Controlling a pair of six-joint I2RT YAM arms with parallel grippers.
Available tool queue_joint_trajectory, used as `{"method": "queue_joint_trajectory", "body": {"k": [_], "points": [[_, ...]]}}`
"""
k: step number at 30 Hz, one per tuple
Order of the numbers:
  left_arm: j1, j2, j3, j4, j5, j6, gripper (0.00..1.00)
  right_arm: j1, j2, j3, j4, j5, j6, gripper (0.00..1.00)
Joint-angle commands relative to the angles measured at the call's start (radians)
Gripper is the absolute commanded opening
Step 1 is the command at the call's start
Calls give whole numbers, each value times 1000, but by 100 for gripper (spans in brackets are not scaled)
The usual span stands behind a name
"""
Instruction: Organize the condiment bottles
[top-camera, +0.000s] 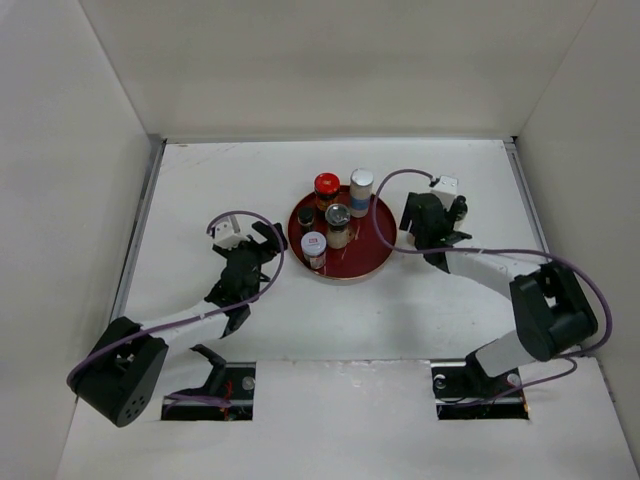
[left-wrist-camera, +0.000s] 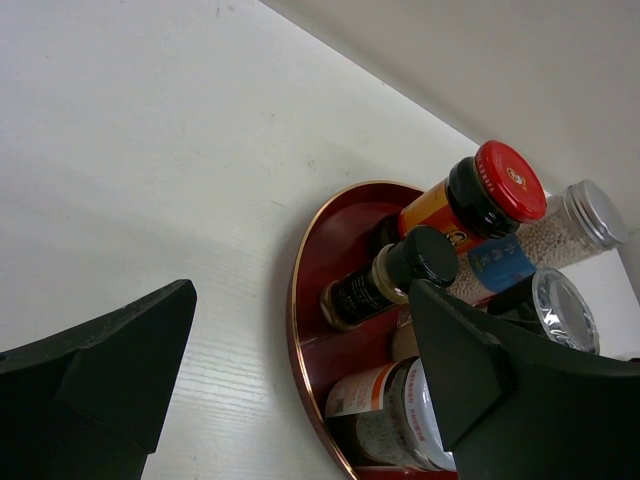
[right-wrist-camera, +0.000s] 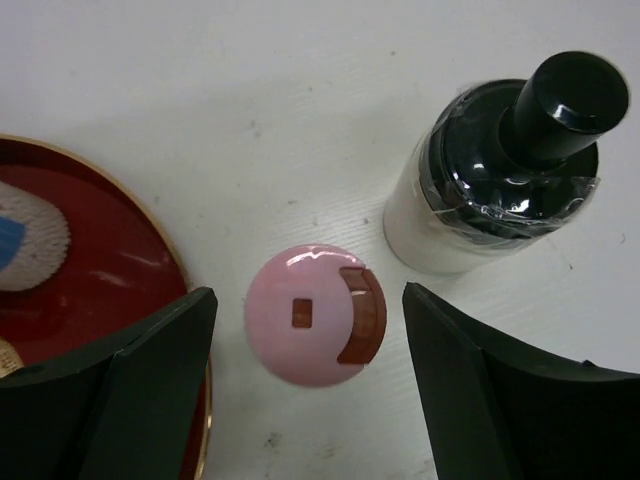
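Five condiment bottles stand on the round dark-red tray (top-camera: 375, 255): a red-capped jar (top-camera: 327, 186), a tall white bottle with a blue band (top-camera: 361, 190), a silver-lidded jar (top-camera: 338, 215), a small black-capped bottle (top-camera: 306, 216) and a white-capped jar (top-camera: 314, 245). My left gripper (top-camera: 268, 240) is open and empty at the tray's left rim (left-wrist-camera: 300, 330); the white-capped jar (left-wrist-camera: 385, 420) is beside its right finger. My right gripper (right-wrist-camera: 310, 370) is open above a pink-capped shaker (right-wrist-camera: 315, 313) standing on the table right of the tray. A white bottle with a black cap (right-wrist-camera: 500, 170) stands beside it.
The tray's gold rim (right-wrist-camera: 190, 290) is close to my right gripper's left finger. White walls enclose the table on the left, back and right. The black-capped bottle (top-camera: 458, 207) stands just right of my right gripper.
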Motion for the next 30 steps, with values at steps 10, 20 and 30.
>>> {"method": "queue_joint_trajectory", "body": {"k": [10, 20, 30], "points": [[16, -22, -10, 55, -14, -10, 88, 92, -96, 37, 79, 68, -47, 42], [22, -22, -12, 59, -13, -10, 88, 367, -40, 51, 113, 34, -10, 43], [21, -22, -12, 59, -8, -10, 88, 479, 131, 134, 122, 23, 7, 45]]}}
